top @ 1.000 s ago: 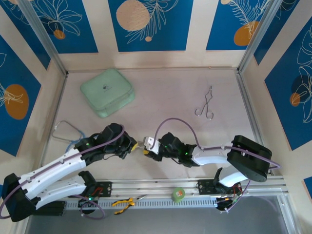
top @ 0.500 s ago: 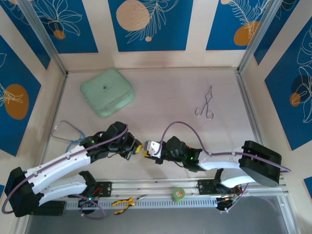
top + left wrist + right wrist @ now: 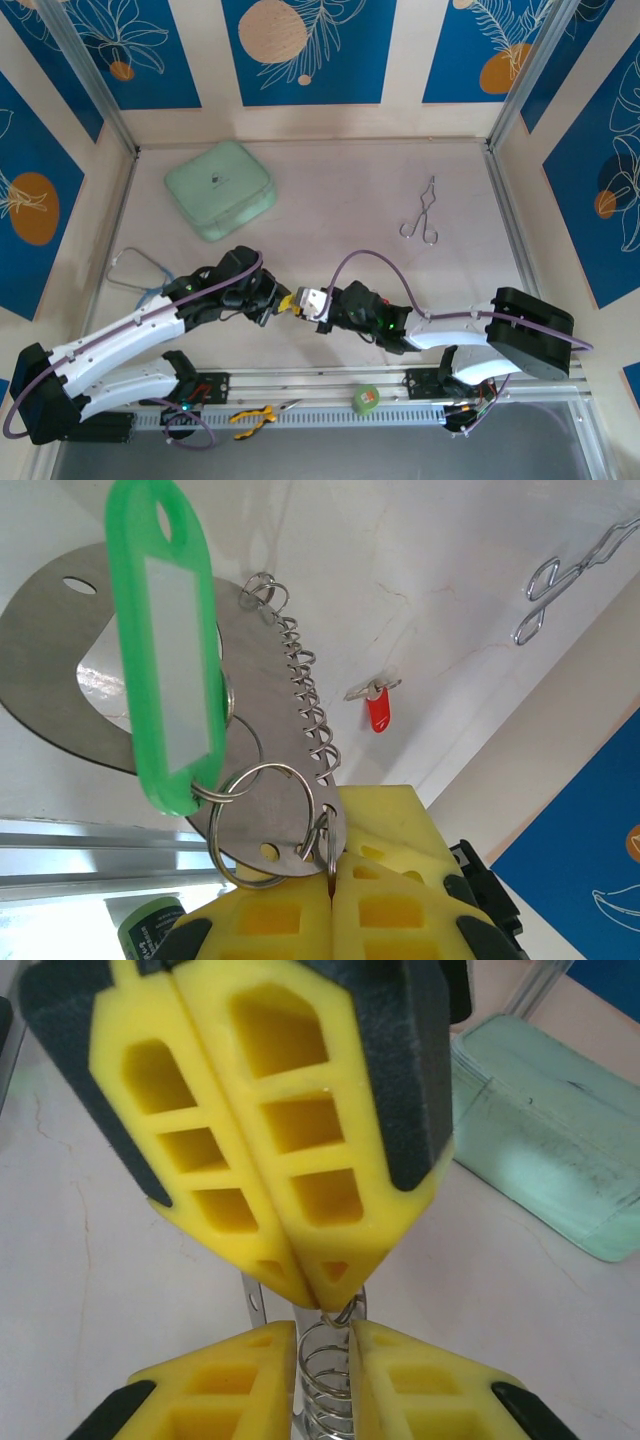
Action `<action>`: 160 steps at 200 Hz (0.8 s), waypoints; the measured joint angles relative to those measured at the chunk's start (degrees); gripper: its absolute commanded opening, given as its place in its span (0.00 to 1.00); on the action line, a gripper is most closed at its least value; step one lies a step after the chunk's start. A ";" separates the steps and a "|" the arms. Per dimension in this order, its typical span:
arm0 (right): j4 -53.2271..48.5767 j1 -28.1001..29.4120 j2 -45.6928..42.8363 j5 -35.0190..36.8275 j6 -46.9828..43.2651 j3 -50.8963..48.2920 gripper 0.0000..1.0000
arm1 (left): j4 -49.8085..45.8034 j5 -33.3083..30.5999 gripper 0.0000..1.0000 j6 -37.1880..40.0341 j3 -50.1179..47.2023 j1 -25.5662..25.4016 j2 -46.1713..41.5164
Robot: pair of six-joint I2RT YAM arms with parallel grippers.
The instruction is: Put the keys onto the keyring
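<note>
The left tool (image 3: 332, 880) is pressed together on the lower corner of the keyring (image 3: 60, 670), a flat grey metal plate with an oblong cut-out and a silvery wire coil (image 3: 305, 695) along one edge. It holds the plate up off the pale table (image 3: 450, 600). A green plastic tag with a white label (image 3: 170, 640) hangs from a split ring (image 3: 262, 820) on the plate. The right tool (image 3: 322, 1335) straddles the coil, its pads (image 3: 400, 1370) just beside the wire on both sides; whether they press it I cannot tell. The small red-headed silver key (image 3: 377, 708) lies on the table, well apart from both tools.

The left grip is only a corner pinch (little metal sits between the pads), so a sideways pull from the right tool could swing the plate or slip it free. A hard squeeze might bend the coil. The two tools' tips are nearly touching and could collide. With both tools at the plate, neither is free to fetch the red key.
</note>
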 measured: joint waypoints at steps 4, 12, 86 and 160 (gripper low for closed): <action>0.02 0.00 0.00 0.09 -0.04 0.00 0.21 | -0.02 0.00 0.00 0.00 0.02 0.00 0.00; 0.02 0.00 0.00 0.20 -0.09 0.00 0.21 | -0.07 0.00 0.00 -0.02 0.04 0.00 0.00; 2.10 0.70 0.72 0.70 -1.57 0.02 0.18 | -0.50 0.39 0.00 -0.04 0.11 0.00 0.00; 4.02 0.72 2.32 1.46 -1.95 0.17 0.00 | -0.59 -0.98 0.38 0.17 0.26 0.22 -0.55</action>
